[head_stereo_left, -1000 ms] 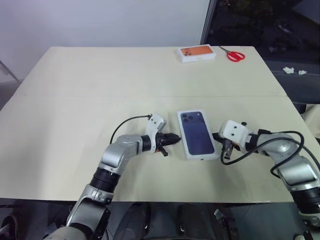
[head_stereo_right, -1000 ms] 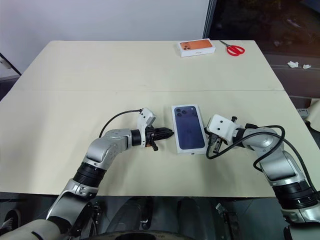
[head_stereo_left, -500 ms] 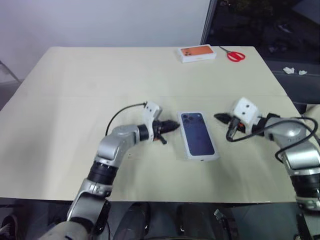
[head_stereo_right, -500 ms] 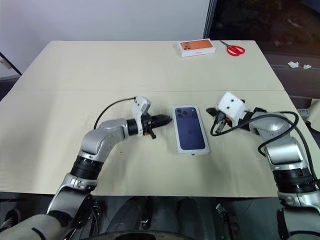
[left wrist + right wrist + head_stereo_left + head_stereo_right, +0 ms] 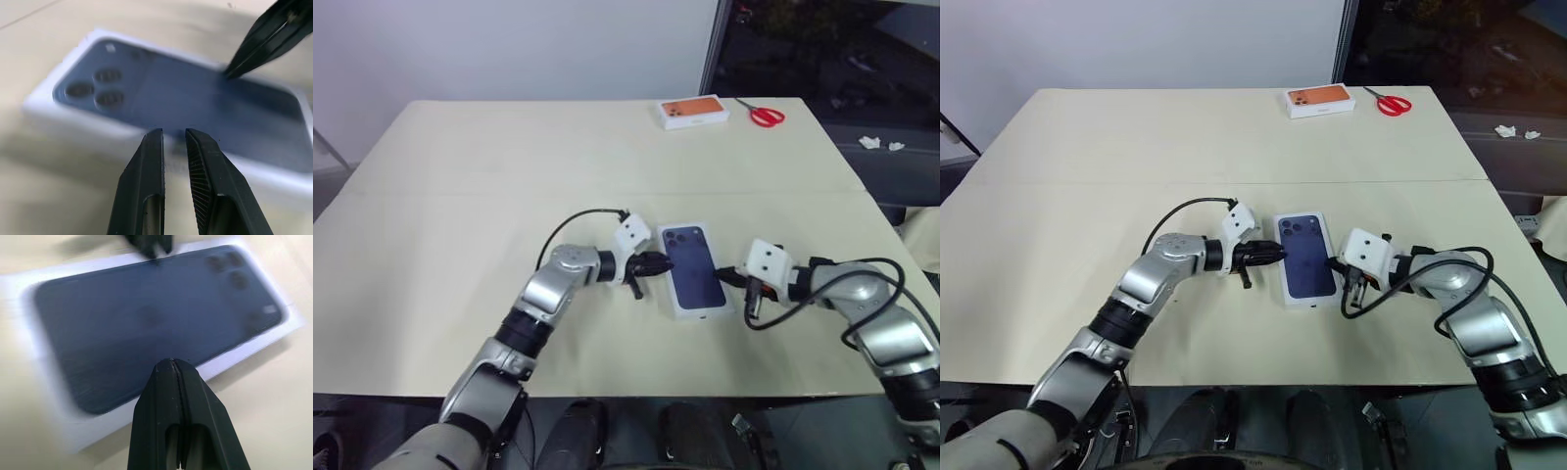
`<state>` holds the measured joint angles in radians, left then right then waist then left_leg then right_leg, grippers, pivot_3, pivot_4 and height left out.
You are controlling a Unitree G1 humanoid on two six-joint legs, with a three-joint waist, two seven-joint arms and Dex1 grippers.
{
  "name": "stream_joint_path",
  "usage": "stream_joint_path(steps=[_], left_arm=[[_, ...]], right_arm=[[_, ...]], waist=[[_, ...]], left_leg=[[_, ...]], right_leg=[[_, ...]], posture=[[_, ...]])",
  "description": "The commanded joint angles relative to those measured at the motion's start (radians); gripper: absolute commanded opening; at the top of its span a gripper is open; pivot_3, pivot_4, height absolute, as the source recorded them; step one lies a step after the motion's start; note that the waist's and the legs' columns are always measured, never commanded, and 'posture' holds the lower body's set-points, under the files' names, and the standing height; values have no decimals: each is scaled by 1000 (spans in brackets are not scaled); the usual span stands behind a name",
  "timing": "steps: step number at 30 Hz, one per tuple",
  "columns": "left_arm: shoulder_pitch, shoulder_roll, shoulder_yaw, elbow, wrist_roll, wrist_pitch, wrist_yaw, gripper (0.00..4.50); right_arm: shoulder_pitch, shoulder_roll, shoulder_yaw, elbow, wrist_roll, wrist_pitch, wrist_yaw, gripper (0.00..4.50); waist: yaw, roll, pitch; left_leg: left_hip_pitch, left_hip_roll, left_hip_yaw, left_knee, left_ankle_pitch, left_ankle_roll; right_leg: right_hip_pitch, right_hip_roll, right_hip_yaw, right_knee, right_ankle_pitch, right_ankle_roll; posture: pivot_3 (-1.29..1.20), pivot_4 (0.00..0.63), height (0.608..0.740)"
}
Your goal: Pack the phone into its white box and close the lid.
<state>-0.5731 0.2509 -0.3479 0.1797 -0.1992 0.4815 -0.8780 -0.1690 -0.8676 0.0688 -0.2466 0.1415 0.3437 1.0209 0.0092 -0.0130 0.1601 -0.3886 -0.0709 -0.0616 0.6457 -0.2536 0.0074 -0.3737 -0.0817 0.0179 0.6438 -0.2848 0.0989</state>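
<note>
You see two arms of silver-grey metal segments with black joint rings. Each wrist carries a boxy white housing with small dark screw dots, and a black cable loops from it back along the forearm. Your left tool [image 5: 658, 263] and right tool [image 5: 728, 277] each end in two slim black fingers [image 5: 146, 186], ribbed on their inner faces.

A white box with an orange phone picture [image 5: 694, 111] lies near the far edge of the pale table [image 5: 460, 196], red-handled scissors [image 5: 763, 115] sit just beside it toward the far right corner, and what look like crumpled white scraps [image 5: 881, 144] lie on the dark floor beyond the right edge.
</note>
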Motion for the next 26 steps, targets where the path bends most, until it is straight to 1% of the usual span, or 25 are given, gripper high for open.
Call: stream_joint_path(steps=[1,4,5,6,7,9,10,12,13,16,17,20,22,26], left_arm=[[44,16,-7,-19,-23,76,-36,799],[39,-2,89,-61,-108,112,-32,799],[32,-1,114,-72,-123,104,-29,1296],[19,3,150,-83,-147,122,-24,1613],[10,6,173,-90,-164,133,-22,2054],[-6,36,222,-111,-190,140,-31,3052],[-11,49,236,-116,-196,140,-34,3654],[-17,81,269,-122,-205,128,-36,4490],[-16,98,281,-126,-209,119,-43,4500],[21,216,354,-182,-247,131,-100,4500],[33,241,368,-196,-261,138,-114,4500],[124,326,421,-253,-289,120,-153,4500],[199,376,450,-277,-283,86,-172,4500],[314,449,494,-315,-296,71,-200,4500]], right_arm=[[17,-16,-5,-46,59,29,55,25],[-42,14,-40,-38,146,118,54,25],[-66,27,-47,-30,160,131,45,538],[-94,43,-56,-17,169,136,29,836],[-114,55,-62,-6,173,139,18,1273],[-166,82,-80,18,195,154,-4,2289],[-183,89,-84,27,203,159,-7,2885],[-210,95,-91,40,219,163,-7,3804],[-221,97,-91,48,222,162,-9,4389],[-264,106,-107,77,244,157,-5,4453],[-270,107,-112,83,255,161,2,4453],[-238,94,-124,77,261,103,37,4453],[-211,84,-135,82,260,75,56,4453],[-173,72,-157,86,277,71,77,4453]], waist=[[-1,0,0],[1,-1,1],[1,-1,1],[-2,-1,1],[-2,-1,1],[0,-1,1],[1,-1,1],[2,-1,1],[2,-1,1],[-3,0,2],[-5,0,2],[-4,0,2],[-4,1,2],[-1,1,2]], left_leg=[[0,0,0,0,-1,1],[-4,0,0,1,-1,1],[-5,-1,0,1,-1,1],[-7,-1,0,2,-1,1],[-11,-1,0,3,-1,1],[-18,-1,0,4,1,-2],[-20,-1,0,4,1,-3],[-21,-1,0,4,3,-6],[-21,-1,0,4,4,-6],[-21,-1,0,3,2,-3],[-21,-1,0,3,2,-3],[-21,-1,0,2,2,-3],[-20,-1,0,2,2,-3],[-21,-1,0,2,1,-3]], right_leg=[[0,0,0,0,0,0],[-4,-1,0,0,0,0],[-6,-1,1,1,0,0],[-7,-1,1,2,0,1],[-12,-1,1,3,0,1],[-21,-1,1,6,0,1],[-23,-1,1,7,1,0],[-24,-1,1,7,1,0],[-24,-1,1,7,0,0],[-24,-1,1,6,1,0],[-24,-1,2,6,1,0],[-24,-1,2,6,0,0],[-24,-1,2,6,0,0],[-24,-2,2,6,1,0]], posture=[[0,150,740],[0,150,740],[0,150,740],[0,150,740],[0,150,740],[0,150,740],[0,150,740],[0,150,740],[0,150,740],[0,150,740],[0,150,740],[0,150,740],[0,150,740],[0,150,740]])
